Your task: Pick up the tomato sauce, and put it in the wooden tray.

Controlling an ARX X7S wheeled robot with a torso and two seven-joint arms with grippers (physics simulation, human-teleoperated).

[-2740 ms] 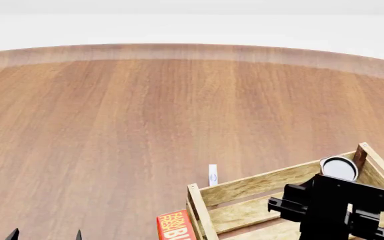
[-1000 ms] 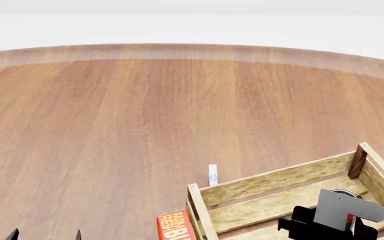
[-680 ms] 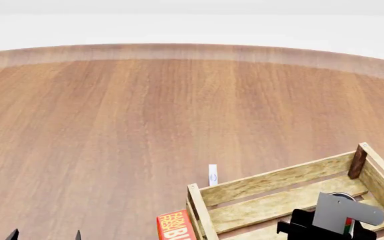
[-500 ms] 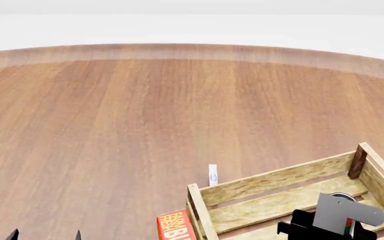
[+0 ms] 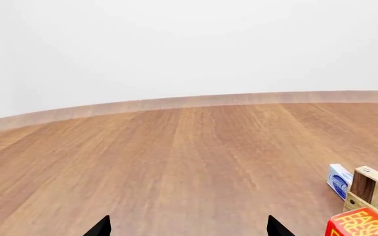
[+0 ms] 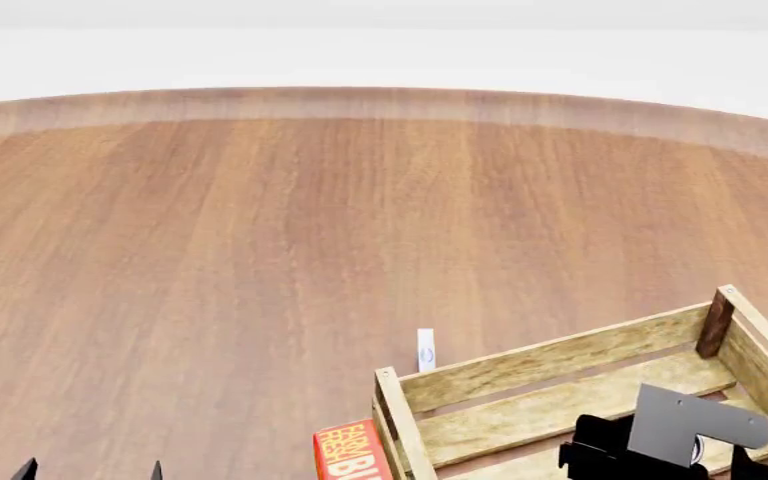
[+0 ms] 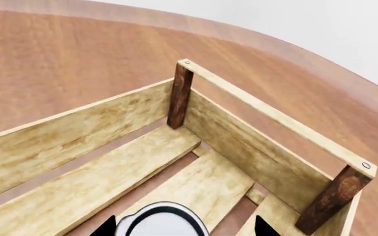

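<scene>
The tomato sauce point(image 7: 163, 222) shows only its silvery-white flat top with a dark rim; it stands upright on the slats inside the wooden tray point(image 7: 77, 135). My right gripper point(image 7: 185, 227) is open, its two black fingertips wide on either side of the can with a gap on one side. In the head view the tray point(image 6: 544, 362) is at the lower right and my right arm point(image 6: 678, 440) covers most of the can. My left gripper point(image 5: 187, 227) is open and empty over bare table, at the head view's bottom left point(image 6: 91, 468).
A red box point(image 6: 351, 452) printed "FARM FRESH" lies against the tray's near left corner. A small white-and-blue box point(image 6: 426, 350) stands just beyond the tray's far wall. Wooden tabletop point(image 6: 291, 230) stretches to a curved far edge.
The right gripper came down with the can from above the tray's far corner into the tray. In the last half second its jaws spread and the can's label dropped from sight.
</scene>
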